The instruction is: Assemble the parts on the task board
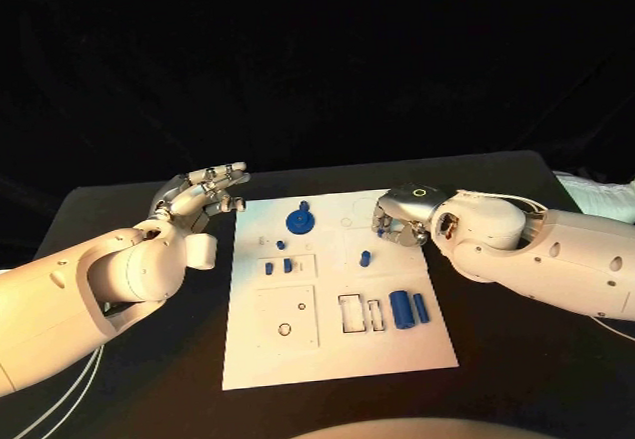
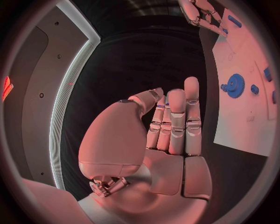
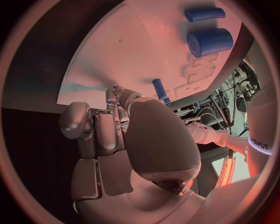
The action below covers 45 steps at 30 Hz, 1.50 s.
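**Right hand working at the board's far edge, most parts still lying loose**

The task board [image 1: 340,348] is lying in the middle of the black table [image 1: 126,392], and by my reckoning the assembly is sitting at an early stage. A blue gear [image 1: 302,220] is resting near the board's far end, a few small blue pegs [image 1: 278,266] are standing or lying around a raised square just nearer, and a thick blue cylinder [image 1: 401,308] with a thinner blue bar [image 1: 421,308] beside it is waiting by an empty rectangular slot [image 1: 351,312] on the near right. Two round holes are outlined in the lower-left panel. That slot looks unfilled, so most of the fitting seems left to do.

The right hand [image 1: 399,220] is hovering over the board's far right corner with its fingers curled in; a short blue peg [image 3: 160,89] is showing right at its fingertips, but I cannot tell whether it is pinching it. The left hand [image 1: 201,195] is waiting off the board's left edge, fingers straight and holding nothing.
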{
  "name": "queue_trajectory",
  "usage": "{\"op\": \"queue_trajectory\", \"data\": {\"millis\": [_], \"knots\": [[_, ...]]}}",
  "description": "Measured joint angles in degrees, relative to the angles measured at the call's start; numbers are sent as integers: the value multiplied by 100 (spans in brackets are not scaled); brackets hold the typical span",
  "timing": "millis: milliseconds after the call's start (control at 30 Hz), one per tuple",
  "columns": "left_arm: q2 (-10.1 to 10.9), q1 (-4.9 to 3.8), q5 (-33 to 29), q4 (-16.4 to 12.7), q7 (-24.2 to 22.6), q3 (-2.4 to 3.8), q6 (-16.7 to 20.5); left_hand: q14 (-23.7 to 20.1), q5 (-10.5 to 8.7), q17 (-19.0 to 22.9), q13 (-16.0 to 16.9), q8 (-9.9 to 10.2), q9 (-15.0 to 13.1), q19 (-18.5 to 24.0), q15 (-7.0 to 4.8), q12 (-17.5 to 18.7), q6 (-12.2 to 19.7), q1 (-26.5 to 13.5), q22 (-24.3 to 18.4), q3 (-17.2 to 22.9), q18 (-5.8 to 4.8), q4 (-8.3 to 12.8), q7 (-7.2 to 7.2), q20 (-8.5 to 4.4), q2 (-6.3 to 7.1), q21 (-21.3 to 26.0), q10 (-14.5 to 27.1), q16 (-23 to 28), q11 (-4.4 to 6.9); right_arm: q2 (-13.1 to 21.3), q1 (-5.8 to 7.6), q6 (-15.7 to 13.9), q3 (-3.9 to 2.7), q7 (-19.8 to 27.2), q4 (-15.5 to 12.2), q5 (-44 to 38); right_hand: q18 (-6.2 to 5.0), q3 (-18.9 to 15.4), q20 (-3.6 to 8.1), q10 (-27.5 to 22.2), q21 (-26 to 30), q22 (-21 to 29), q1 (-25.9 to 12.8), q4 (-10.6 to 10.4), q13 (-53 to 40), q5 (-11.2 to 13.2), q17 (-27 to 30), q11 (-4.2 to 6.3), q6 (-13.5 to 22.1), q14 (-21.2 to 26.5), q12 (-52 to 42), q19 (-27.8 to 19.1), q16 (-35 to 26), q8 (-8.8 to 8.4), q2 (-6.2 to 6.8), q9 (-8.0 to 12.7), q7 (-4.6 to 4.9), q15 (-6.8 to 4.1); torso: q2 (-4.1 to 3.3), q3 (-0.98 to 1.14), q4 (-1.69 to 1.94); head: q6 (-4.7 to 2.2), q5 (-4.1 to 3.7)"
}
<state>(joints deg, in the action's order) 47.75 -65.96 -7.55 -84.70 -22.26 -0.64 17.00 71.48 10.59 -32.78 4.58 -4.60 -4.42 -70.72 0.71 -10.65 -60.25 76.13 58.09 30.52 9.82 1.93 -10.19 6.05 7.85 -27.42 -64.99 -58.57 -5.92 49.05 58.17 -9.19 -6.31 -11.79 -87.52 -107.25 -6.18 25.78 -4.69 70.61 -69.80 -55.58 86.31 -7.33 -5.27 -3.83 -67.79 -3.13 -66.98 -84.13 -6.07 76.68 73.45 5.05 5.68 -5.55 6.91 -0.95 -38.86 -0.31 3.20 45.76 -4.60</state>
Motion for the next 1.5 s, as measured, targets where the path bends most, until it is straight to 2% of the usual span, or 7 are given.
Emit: {"op": "queue_trajectory", "data": {"millis": [200, 433, 733, 867, 1000, 1200, 1500], "knots": [[-1, 0, 0, 11, 6, 0, -2, 0, 0, 14, 0, 0, 0, 0, 0, 0, 20, 0, -5, 0, -1, 0, 20, 0, 0, 0, 20, 0, 20, 128, 37, -169, -92, -29, -227, 45, 0, 16, 7, 11, -31, -20, -2, 16, 7, 11, 8, 10, -15, 0, -1, 7, 0, 0, 2, -3, -15, 0, 2, -2, -5, -7, -20], [0, 0, 0, 14, 8, 0, -6, 0, 0, 14, 0, 0, 0, 0, 0, 0, 20, 0, -5, 0, -1, 0, 20, 0, 0, -1, 20, 0, 20, 244, 34, -298, -118, -65, -633, 106, 0, 16, 7, 10, -31, -35, -8, 16, 8, 21, 8, 9, -20, 20, -1, 7, 0, -2, 8, -2, -21, -19, -3, 1, -8, -9, -12], [-12, 2, 6, 11, 2, 0, -20, 1, 0, 33, -1, 0, 5, 0, 0, 0, 41, 23, -5, -15, -1, 16, 0, 0, -23, -1, 40, 0, 0, 93, -101, -383, -123, -69, -1219, 200, 0, 48, 7, 10, -31, -34, -15, 49, 23, 22, 7, 9, -19, 20, 0, 7, 0, -8, 15, 1, -21, -19, 2, -3, 10, 13, 77], [-37, 4, 7, 14, 1, 0, -30, 1, 0, 33, -1, 0, 5, 0, 1, 0, 41, 23, -4, -15, -1, 16, 1, 0, -23, -1, 40, 0, 0, -122, -204, -389, -106, -47, -1368, 230, 0, 55, 7, 10, -31, -34, -14, 56, 25, -6, 7, 8, -39, 20, 1, 7, 0, -24, 16, 4, -1, -19, 2, -7, 18, 17, 168], [-54, 8, 8, 15, 1, 0, -44, -31, 0, 42, -1, 0, 4, 0, 9, -29, 41, 23, -9, -15, -1, 16, 1, 0, -23, -1, 40, 0, 0, -333, -340, -381, -72, -20, -1392, 247, 0, 70, 7, 9, -31, -33, -15, 71, 34, -7, 7, 8, -42, 20, 23, 7, 0, -34, 16, 7, 3, -19, 3, -10, 26, 51, 258], [-63, 11, 8, 7, 2, 0, -58, -40, 0, 42, -1, 0, 4, 0, 0, -33, 41, 23, -11, -15, -1, 16, 1, 0, -23, -1, 41, 0, 1, -619, -542, -337, -14, 36, -1279, 259, 0, 86, 7, 24, -31, -26, -30, 88, 41, -7, 19, -7, -41, 20, 36, 7, 0, -41, 0, 6, 3, -19, 2, -18, 32, 82, 363], [-96, 12, 14, -3, 10, 0, -77, -39, 0, 41, -1, 0, 4, 0, 0, -33, 41, 23, -10, -15, -1, 15, 1, 0, -23, -1, 41, 0, 1, -881, -692, -217, 76, 102, -1067, 254, 0, 85, 7, 24, -31, -21, -45, 89, 51, -5, 19, -7, -38, 20, 36, 7, 0, -26, -14, 3, 3, -19, -2, -20, 29, 113, 432]]}}
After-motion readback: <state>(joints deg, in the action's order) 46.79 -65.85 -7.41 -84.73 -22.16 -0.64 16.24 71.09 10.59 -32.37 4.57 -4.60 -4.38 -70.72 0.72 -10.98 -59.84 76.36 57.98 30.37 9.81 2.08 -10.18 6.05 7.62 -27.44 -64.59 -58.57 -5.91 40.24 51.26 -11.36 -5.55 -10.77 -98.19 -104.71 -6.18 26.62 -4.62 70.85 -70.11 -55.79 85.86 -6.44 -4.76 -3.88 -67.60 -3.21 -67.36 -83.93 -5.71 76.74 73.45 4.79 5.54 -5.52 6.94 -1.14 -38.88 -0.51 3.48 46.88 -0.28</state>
